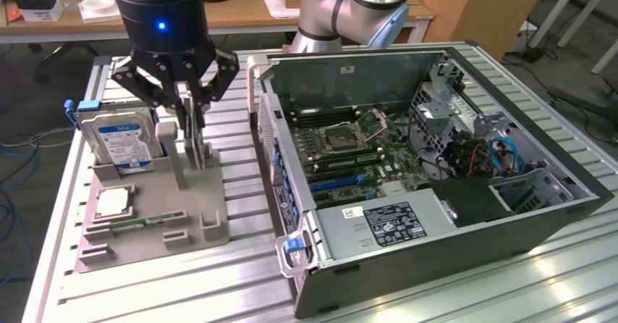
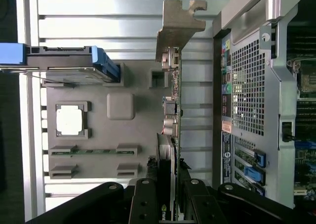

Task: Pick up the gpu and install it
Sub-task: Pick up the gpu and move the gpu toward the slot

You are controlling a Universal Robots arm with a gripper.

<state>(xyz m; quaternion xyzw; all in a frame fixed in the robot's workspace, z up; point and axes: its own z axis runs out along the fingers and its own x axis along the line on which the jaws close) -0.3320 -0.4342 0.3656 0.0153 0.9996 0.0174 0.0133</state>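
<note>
Pincer (image 1: 190, 113) hangs straight down from my upright wrist, over the grey moulded holder (image 1: 198, 221). Black fingers (image 2: 143, 204) closed part-way, clamped on the gpu (image 1: 197, 145), one on each flat face. Gpu stands on edge at the holder's side nearest the open computer case (image 1: 540, 214). Thin dark card, green board edge, stepped silvery bracket (image 2: 178, 26) at one end. Ribbed aluminium table (image 1: 193, 287) lies under the holder.
</note>
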